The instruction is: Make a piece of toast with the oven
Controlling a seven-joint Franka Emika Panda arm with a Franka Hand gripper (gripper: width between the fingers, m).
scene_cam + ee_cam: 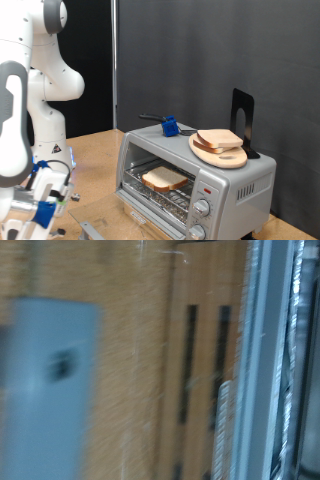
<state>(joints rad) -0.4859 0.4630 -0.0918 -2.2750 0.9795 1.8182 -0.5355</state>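
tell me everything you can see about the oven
The oven is a small silver metal countertop box on the wooden table. Its front is open, showing a wire rack with a slice of toast lying on it. Two round knobs sit at its front right. A wooden plate with bread and a black-handled tool rest on top.

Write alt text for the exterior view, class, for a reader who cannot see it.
A silver toaster oven sits on a wooden table with a slice of bread inside on its rack. A round wooden plate holding more bread rests on top. The white robot arm's gripper hangs at the exterior view's lower left, apart from the oven.
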